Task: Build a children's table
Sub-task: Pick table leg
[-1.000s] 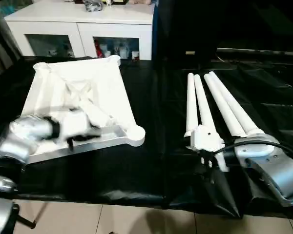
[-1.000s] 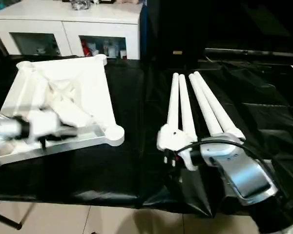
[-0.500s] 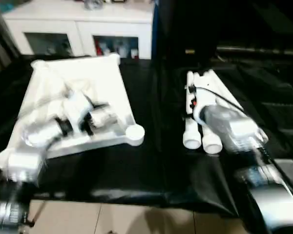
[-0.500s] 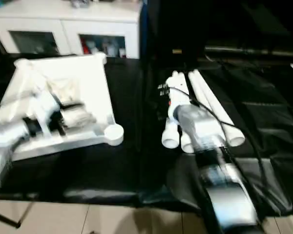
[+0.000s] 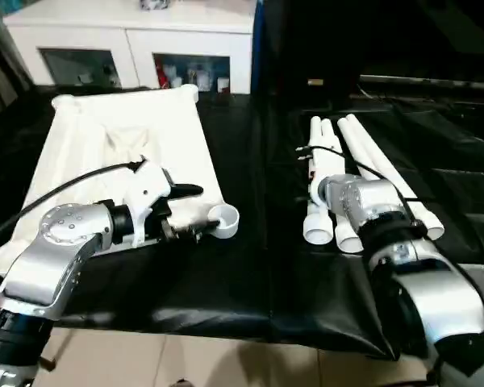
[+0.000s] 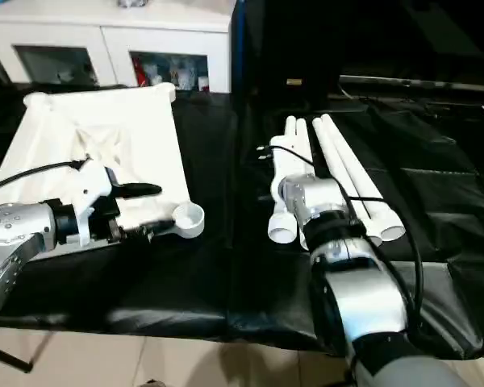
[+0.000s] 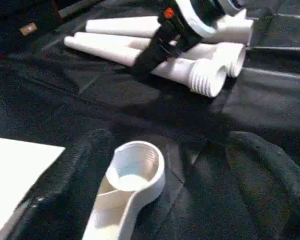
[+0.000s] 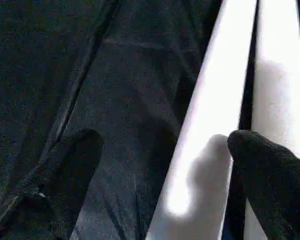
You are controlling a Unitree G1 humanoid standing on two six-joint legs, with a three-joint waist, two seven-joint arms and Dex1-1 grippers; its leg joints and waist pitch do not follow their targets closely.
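Note:
The white tabletop (image 5: 121,145) lies ribbed side up on the left of the black-covered table. Its near right corner socket (image 5: 223,219) faces up and also appears in the left wrist view as a round socket (image 7: 135,165). My left gripper (image 5: 185,212) is open, fingers spread just short of that socket at the tabletop's near edge. Several white legs (image 5: 363,161) lie side by side on the right, threaded ends (image 7: 210,77) toward me. My right gripper (image 5: 310,160) hovers over the leftmost legs, open, its black fingers (image 8: 75,160) either side of one leg (image 8: 215,125).
A white glass-doored cabinet (image 5: 145,48) stands behind the table at the back left. Black sheeting (image 5: 250,274) covers the table and wrinkles at the front edge, with tiled floor (image 5: 210,363) below. A cable (image 5: 81,181) loops over my left forearm.
My left gripper has opened and moved right along the tabletop's near edge toward the corner socket. My right arm has swung from the legs' near ends forward over the legs.

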